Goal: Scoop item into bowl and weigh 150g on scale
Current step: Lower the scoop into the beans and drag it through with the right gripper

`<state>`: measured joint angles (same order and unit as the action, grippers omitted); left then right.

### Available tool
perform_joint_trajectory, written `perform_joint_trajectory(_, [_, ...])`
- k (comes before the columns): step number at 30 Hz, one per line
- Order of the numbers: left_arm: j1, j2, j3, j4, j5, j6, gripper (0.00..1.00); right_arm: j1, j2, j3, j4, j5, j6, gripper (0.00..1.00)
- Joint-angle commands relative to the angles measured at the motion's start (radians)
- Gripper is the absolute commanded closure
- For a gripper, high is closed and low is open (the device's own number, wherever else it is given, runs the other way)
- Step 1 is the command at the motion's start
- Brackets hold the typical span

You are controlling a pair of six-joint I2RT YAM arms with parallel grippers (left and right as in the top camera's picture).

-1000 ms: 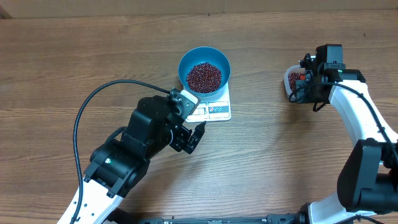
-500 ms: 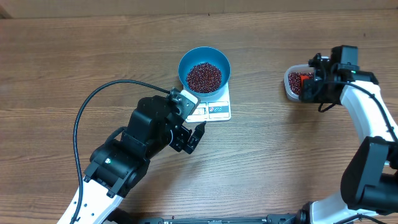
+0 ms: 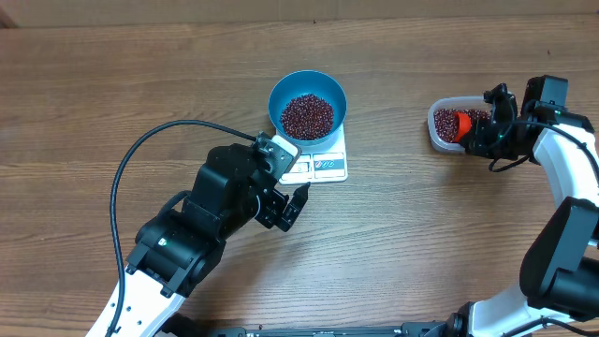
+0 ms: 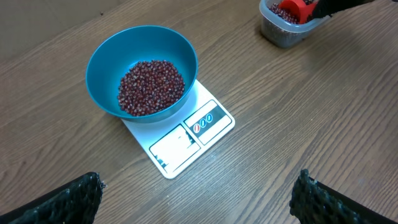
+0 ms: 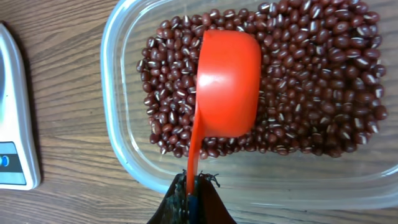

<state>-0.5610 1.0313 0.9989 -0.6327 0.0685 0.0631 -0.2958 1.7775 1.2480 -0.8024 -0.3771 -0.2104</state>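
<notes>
The blue bowl (image 3: pixel 308 105) (image 4: pixel 142 71) holds a mound of red-brown beans (image 3: pixel 307 114) (image 4: pixel 151 87) and stands on the white scale (image 3: pixel 318 165) (image 4: pixel 186 137). More beans (image 5: pixel 298 81) fill a clear tub (image 3: pixel 447 124) (image 5: pixel 124 124) at the right. My right gripper (image 3: pixel 484 134) (image 5: pixel 193 183) is shut on the handle of an orange scoop (image 5: pixel 227 81) (image 3: pixel 461 124), whose cup is tipped on its side over the tub's beans. My left gripper (image 3: pixel 285 208) (image 4: pixel 199 198) hangs open over bare table, just in front of the scale, with nothing between its fingers.
A black cable (image 3: pixel 154 145) loops over the table left of the left arm. The scale's edge (image 5: pixel 15 112) shows at the left of the right wrist view. Wood table (image 3: pixel 421 243) lies all round.
The right arm has drawn back to the right, and the orange scoop now lies over the tub's beans. The left arm has not moved.
</notes>
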Motion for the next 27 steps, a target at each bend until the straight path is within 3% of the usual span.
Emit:
perform_joint_trajectory(1, [0.005, -0.005, -0.008, 0.001, 0.01, 0.023, 0.0, 0.0, 0.022, -0.005, -0.006, -0.037, -0.004, 0.96])
perform_joint_trajectory(27, [0.005, -0.005, -0.008, 0.001, 0.01, 0.023, 0.0, -0.054, 0.072, -0.005, -0.014, -0.168, -0.007, 0.96])
